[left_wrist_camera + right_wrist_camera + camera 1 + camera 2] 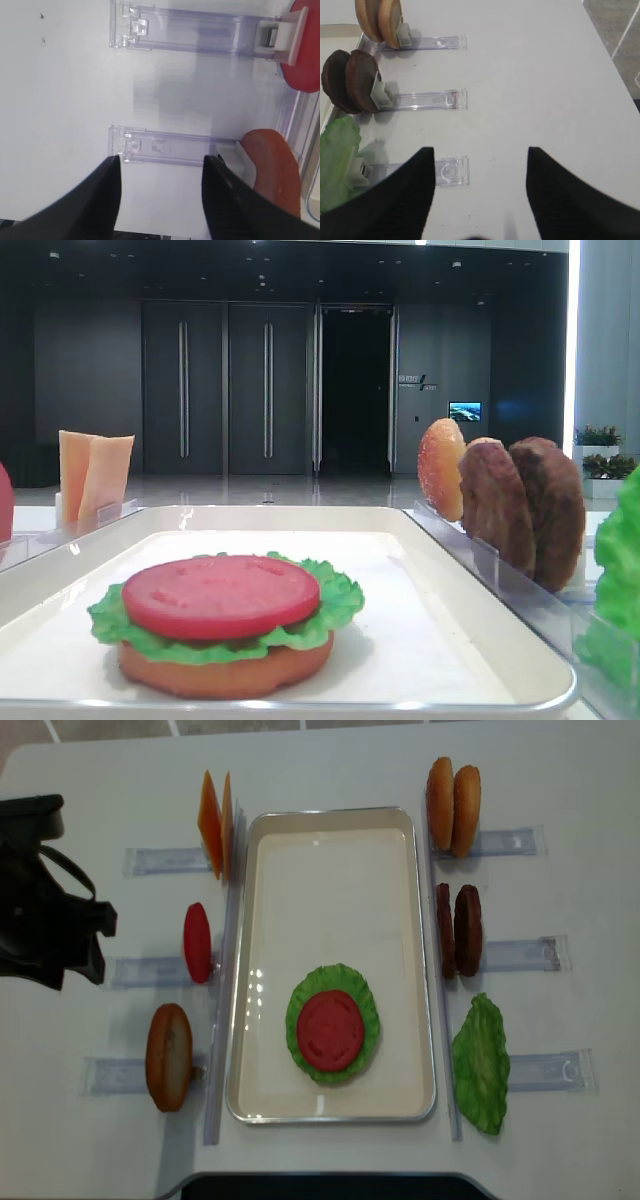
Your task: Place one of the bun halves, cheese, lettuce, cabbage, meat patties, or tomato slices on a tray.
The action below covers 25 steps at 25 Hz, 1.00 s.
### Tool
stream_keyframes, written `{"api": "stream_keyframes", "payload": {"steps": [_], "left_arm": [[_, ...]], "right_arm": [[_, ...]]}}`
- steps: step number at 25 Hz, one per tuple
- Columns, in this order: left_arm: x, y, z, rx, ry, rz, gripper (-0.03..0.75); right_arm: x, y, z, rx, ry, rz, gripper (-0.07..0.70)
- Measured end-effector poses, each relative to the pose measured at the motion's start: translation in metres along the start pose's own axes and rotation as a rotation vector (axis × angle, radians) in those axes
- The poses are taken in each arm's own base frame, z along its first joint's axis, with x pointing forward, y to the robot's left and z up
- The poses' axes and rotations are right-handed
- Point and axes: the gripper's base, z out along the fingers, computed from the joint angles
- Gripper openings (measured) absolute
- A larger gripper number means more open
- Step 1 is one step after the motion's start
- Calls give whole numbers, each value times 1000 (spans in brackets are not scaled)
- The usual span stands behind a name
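Stack on the tray [425, 970] so far: bun half at the bottom, lettuce [333, 1025] over it, one tomato slice [329, 1029] on top. Each layer sits centred on the one below, so the next piece has a flat red face to land on.

Left gripper [160, 192]: jaws apart, nothing between them, hovering over bare table. Just ahead of its fingertips lies a clear holder rack [172, 146]; at that rack's far end stands an orange-brown bun half [272, 170] on edge. A second rack [195, 31] further to one side carries the spare tomato slice [302, 52].

Right gripper [480, 195]: fingers also spread and empty. Straight ahead of it, the end of another clear rack [451, 171], with the loose lettuce leaf [337, 160] off to its left. Beyond that, the meat patties [352, 80], then two more bun halves [382, 20] furthest out.

Cheese [215, 820] stands at the tray's far left corner, well apart from both grippers.

Racks hold every ingredient upright (edge-on presents a thin profile, so a two-finger pinch from above works without scraping the table). Both grippers look parked wide, ready for the next pick. I judge either patty or cheese is the logical next layer.
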Motion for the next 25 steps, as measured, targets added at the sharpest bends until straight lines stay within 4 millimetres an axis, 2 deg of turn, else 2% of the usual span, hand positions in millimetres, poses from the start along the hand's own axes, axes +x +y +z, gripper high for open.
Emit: {"api": "stream_keyframes", "payload": {"steps": [5,10,25], "left_arm": [[2,1,-4,2,-17,-1,399],[16,4,-24,13,-96,-6,399],[119,20,-40,45,-278,-25,399]], "right_arm": [[0,0,0,0,0,0,415],[0,0,0,0,0,0,415],[0,0,0,0,0,0,415]]}}
